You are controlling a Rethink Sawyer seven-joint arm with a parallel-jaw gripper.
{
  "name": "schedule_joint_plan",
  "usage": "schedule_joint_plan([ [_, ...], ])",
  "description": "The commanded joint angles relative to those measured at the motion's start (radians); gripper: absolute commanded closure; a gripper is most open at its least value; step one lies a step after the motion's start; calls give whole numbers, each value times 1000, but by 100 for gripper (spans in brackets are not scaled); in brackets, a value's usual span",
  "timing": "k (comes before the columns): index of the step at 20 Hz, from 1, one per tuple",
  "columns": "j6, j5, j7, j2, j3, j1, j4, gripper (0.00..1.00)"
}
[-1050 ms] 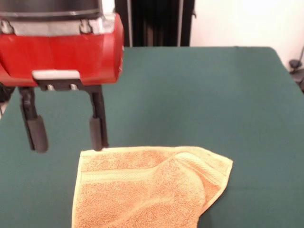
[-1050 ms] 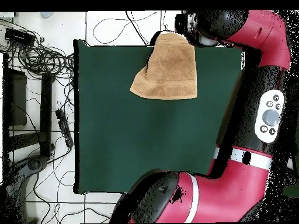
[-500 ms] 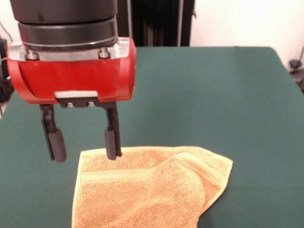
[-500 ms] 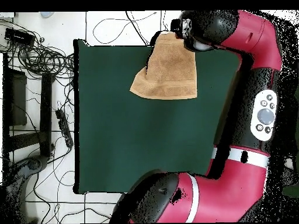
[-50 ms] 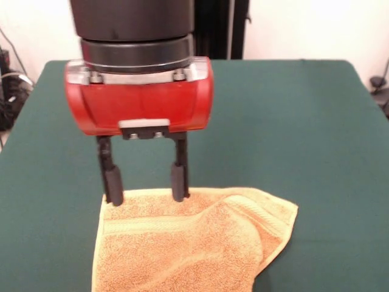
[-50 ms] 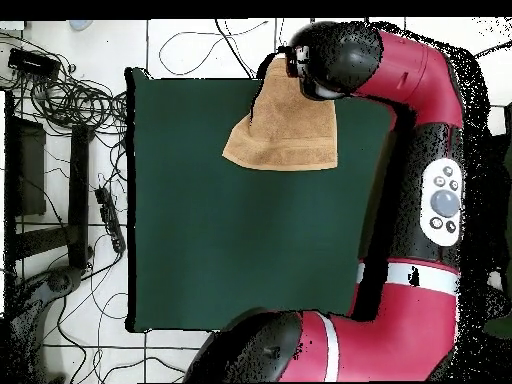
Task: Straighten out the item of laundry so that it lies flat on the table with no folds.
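Observation:
The item of laundry (image 5: 188, 243) is an orange-tan terry towel lying at the near edge of the green table (image 5: 292, 134). Its right side is folded over diagonally, making a raised flap. In the overhead view the towel (image 6: 285, 130) sits at the table's top edge with one corner hanging past it. My gripper (image 5: 146, 191) is open and points straight down from high above the towel's near part. Both fingertips (image 5: 113, 193) hang high above the table, with nothing between them. In the overhead view the arm's head (image 6: 325, 58) covers the towel's upper right corner.
The red arm (image 6: 430, 200) runs along the table's right side in the overhead view. Cables and black stands (image 6: 60, 120) lie on the floor left of the table. Green cloth stretches bare behind and to the right of the towel in the front view.
The gripper has moved right in the front view, from beside the towel's left corner to high above its near part, still open. The towel has not moved.

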Motion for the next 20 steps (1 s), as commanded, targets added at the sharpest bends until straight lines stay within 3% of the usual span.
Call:
schedule_joint_plan([
  [1,-65,-48,51,-22,1,44,297,0],
  [15,-114,-44,114,-24,1,49,369,0],
  [20,-164,-43,200,-46,-25,79,427,0],
])
